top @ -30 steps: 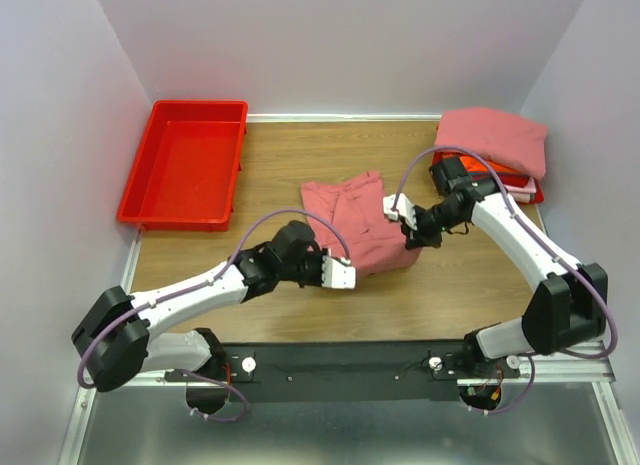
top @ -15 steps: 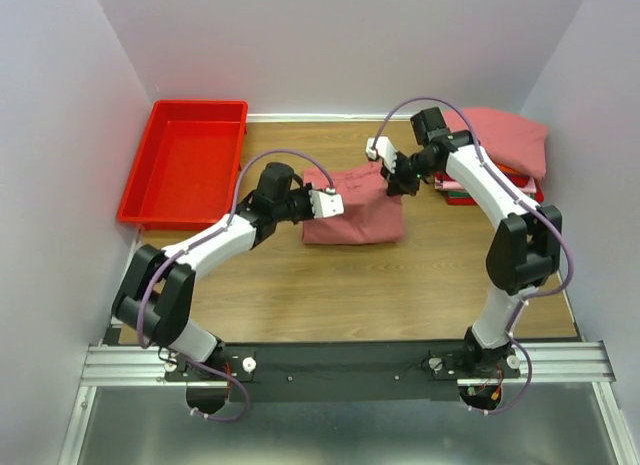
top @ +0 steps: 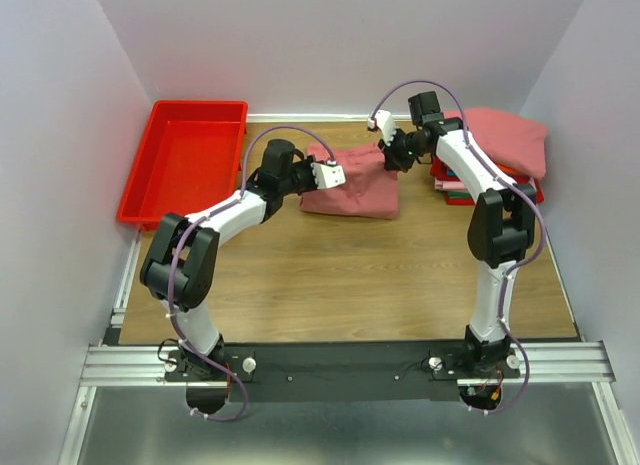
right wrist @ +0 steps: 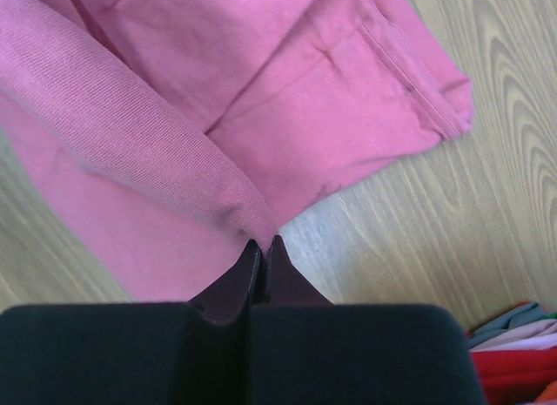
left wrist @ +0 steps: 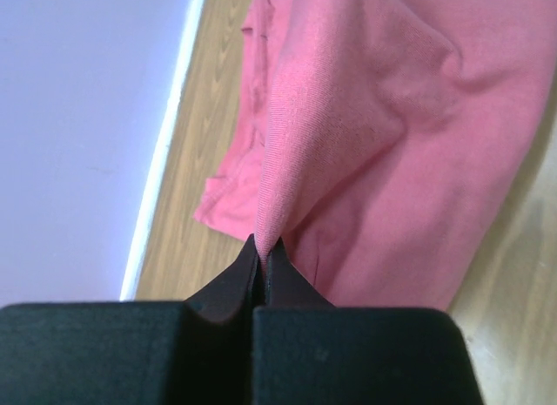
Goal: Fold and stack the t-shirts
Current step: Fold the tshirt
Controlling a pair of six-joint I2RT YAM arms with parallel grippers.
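A pink t-shirt lies partly folded on the wooden table near the back. My left gripper is shut on its left edge; in the left wrist view the cloth is pinched between the shut jaws. My right gripper is shut on its right back corner; in the right wrist view a fold of the pink cloth runs into the shut jaws. A stack of folded t-shirts with a salmon-pink one on top sits at the back right.
A red plastic bin stands at the back left. White walls close in the table on three sides. The edges of the stack's red and pale shirts show in the right wrist view.
Both grippers have carried the pink shirt's near edge away from me toward the back wall, folding it over. The shirt now lies farther back as a narrower band.
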